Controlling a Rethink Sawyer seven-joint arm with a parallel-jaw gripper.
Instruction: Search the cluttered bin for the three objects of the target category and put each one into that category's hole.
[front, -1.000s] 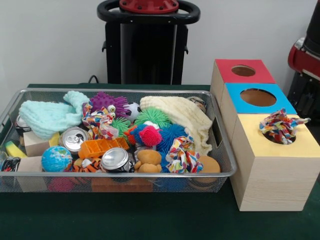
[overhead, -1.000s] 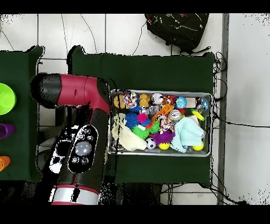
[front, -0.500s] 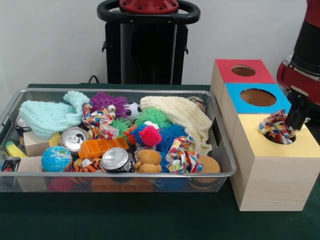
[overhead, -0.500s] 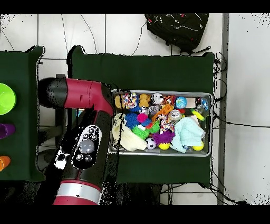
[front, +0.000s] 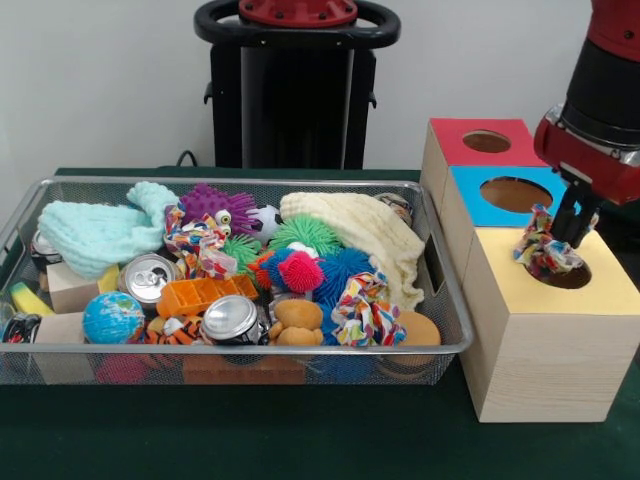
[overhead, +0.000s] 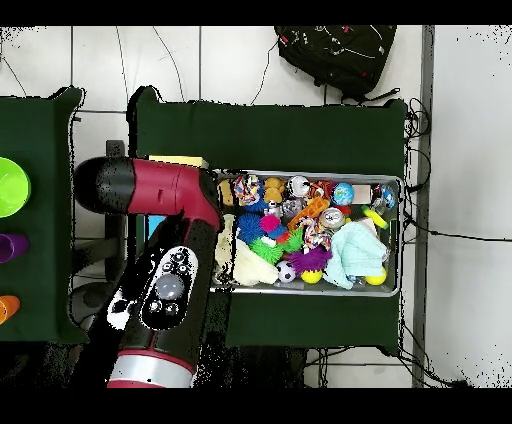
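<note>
Here the red and black robot arm reaches down over the row of three wooden boxes at the side of the bench, which is covered in dark green cloth. Its dark hand is closed and empty, pushing against a multicoloured knotted rope toy, and the toy's lower end sits at the round hole of the yellow-topped wooden box, the nearest of the three in the front view. Behind it stand the blue-topped wooden box and the red-topped wooden box, each with a round hole showing nothing inside.

Beside the boxes lies the silver wire-mesh bin, crowded with things. A second multicoloured rope toy lies near the bin's front corner closest to the boxes, just beside a cream knitted cloth. A third rope toy of mixed colours lies further along, touching a purple spiky ball with eyes. Between them sit a pink spiky ball, an orange plastic tray and two silver drink cans, and a small blue globe ball and a mint-green knitted cloth fill the end away from the boxes.

In the overhead view the arm covers the boxes almost wholly, so the hand cannot be seen there; the bin lies just beside it.
</note>
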